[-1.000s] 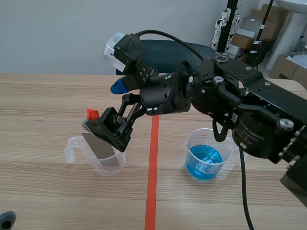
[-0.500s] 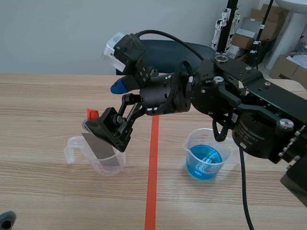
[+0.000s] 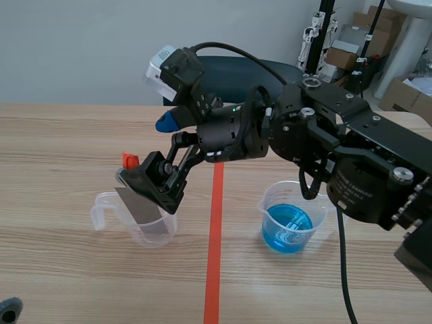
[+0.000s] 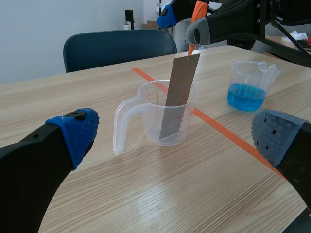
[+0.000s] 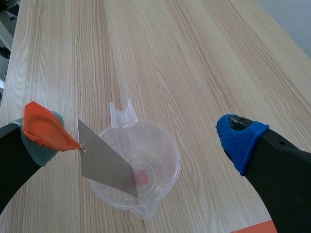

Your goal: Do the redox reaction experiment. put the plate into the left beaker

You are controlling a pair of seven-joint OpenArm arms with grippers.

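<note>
Right end effector: open, its two fingers spread wide above the left beaker and gripping nothing. The arm comes in from three o'clock and reaches past the middle of the desk.
Plate: a grey metal strip with its lower end down inside the left beaker, on the bottom. It stands tilted, with its upper end well above the rim.
Orange tab: fixed to the plate's top corner and lying against the grey-green pad of one right finger. The other finger's blue pad is well apart from the plate, out toward twelve o'clock of it.
Left beaker: clear plastic and upright on the desk, with its handle pointing to nine o'clock in the scene view. Apart from the plate I see nothing in it.
Right beaker: clear and upright, at three o'clock of the left beaker, holding blue liquid in its lower part.
Tape line: orange-red, running from six to twelve o'clock between the two beakers.
Left end effector: open, fingers wide apart and low over the desk, holding nothing. The left beaker with the plate stands at its twelve o'clock and the blue one at about two o'clock.
Chair: dark blue, beyond the far edge of the desk.
</note>
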